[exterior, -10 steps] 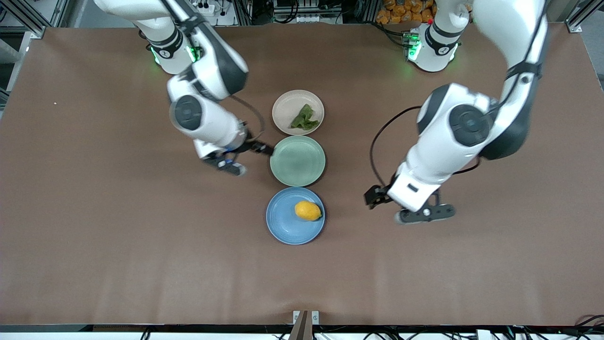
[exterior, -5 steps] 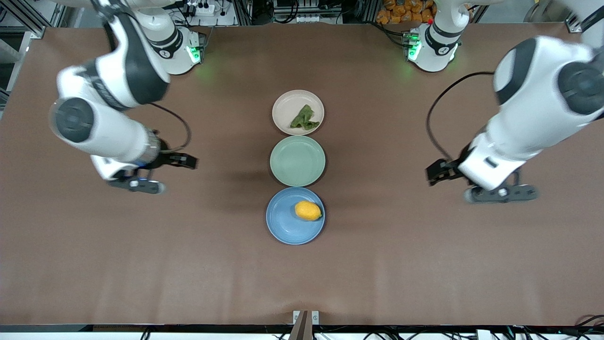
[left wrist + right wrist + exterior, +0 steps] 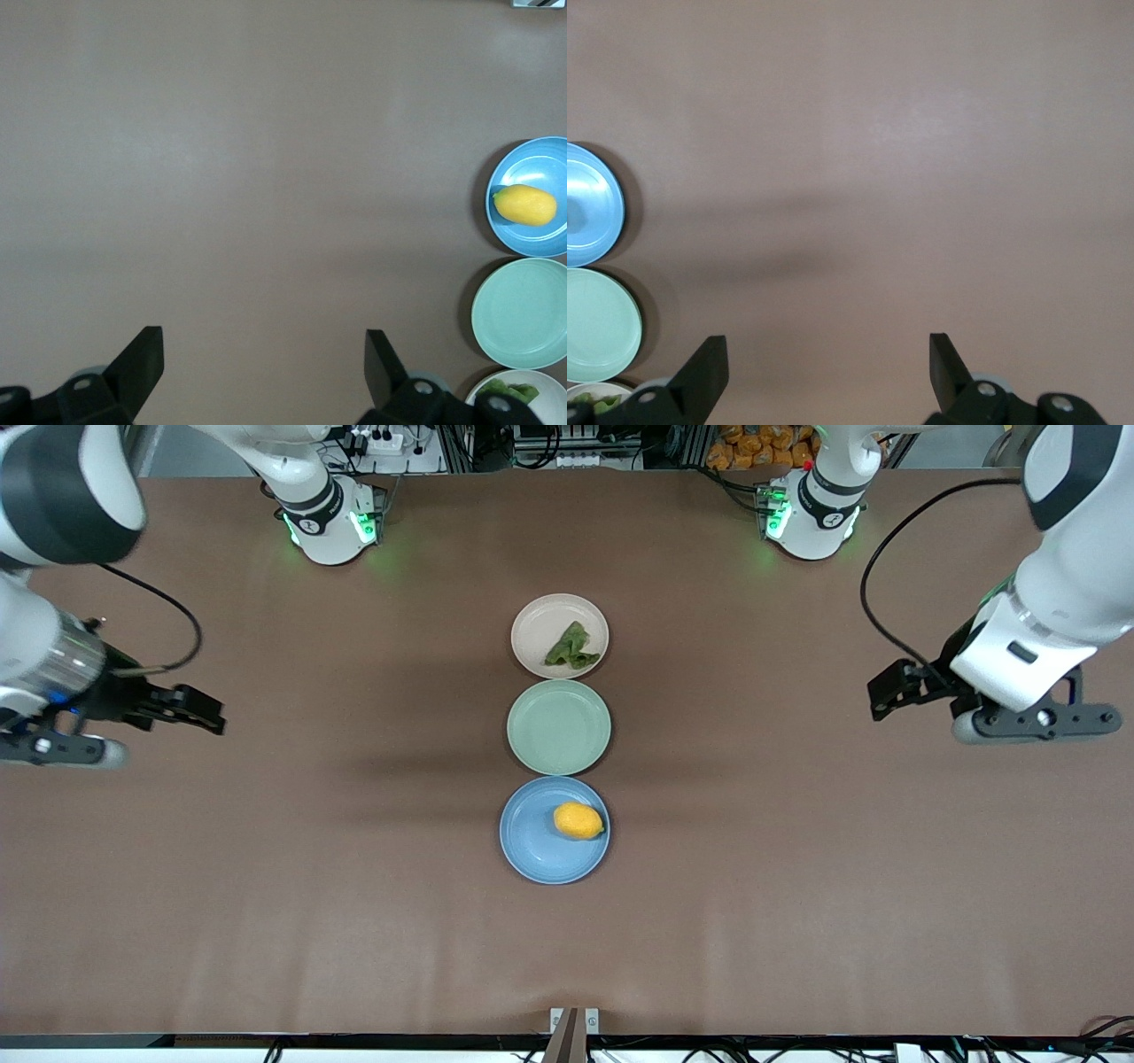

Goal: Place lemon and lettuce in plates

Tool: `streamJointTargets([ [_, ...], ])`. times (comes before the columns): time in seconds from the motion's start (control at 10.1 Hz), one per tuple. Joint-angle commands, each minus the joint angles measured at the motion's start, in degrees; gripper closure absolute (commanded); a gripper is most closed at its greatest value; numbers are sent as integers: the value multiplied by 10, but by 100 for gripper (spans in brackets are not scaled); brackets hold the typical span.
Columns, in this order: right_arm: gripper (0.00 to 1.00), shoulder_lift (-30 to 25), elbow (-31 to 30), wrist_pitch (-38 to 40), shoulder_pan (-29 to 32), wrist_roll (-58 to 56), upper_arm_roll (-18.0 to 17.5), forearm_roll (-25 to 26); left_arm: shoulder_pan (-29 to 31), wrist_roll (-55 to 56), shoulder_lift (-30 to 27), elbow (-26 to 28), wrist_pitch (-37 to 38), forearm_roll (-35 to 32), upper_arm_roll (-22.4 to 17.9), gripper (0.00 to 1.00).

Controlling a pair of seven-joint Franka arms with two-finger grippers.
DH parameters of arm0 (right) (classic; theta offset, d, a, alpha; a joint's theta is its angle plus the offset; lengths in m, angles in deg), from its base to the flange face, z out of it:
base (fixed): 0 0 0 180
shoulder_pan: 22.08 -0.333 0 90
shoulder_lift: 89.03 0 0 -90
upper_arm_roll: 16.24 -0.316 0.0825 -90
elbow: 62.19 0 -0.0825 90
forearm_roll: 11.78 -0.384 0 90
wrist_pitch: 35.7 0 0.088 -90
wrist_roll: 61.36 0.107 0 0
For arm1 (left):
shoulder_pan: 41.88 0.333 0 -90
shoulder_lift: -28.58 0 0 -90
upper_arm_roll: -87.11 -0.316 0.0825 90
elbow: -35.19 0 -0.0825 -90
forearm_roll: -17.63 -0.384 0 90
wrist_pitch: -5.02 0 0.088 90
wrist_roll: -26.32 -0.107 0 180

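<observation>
The yellow lemon [image 3: 578,820] lies in the light blue plate [image 3: 532,846], the plate nearest the front camera. The dark green lettuce [image 3: 571,646] lies in the pale pink-beige plate [image 3: 534,622], the one farthest from the camera. My left gripper [image 3: 1032,724] is over bare table at the left arm's end, open and empty [image 3: 263,372]. The left wrist view also shows the lemon [image 3: 524,204] in the blue plate [image 3: 532,159]. My right gripper [image 3: 62,751] is over bare table at the right arm's end, open and empty [image 3: 826,372].
An empty mint green plate [image 3: 558,726] sits between the two task plates, in one row at the table's middle. The brown table [image 3: 310,886] spreads wide on both sides of the row.
Both arms have swung away from the plates toward their own ends of the table. The lemon, lettuce and plates have not moved.
</observation>
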Motion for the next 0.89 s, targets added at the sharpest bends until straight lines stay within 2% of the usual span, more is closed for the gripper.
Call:
streamJointTargets([
  [0.0,0,-27,10,31,12,-5,-6,4,-5,-47,-54,52,0,-4,-16,0],
  [0.2,0,-44,13,39,15,-6,-7,4,-6,-49,-77,70,0,-4,-17,0],
  [0.3,0,-44,13,38,17,-7,-7,4,-6,-52,-80,78,0,-3,-32,0],
  [0.6,0,-43,5,33,14,-10,-6,4,-5,-83,-95,90,1,-5,-39,0],
  [0.79,0,-45,-8,32,14,-10,-4,4,-13,-95,-100,90,11,-3,-63,0],
])
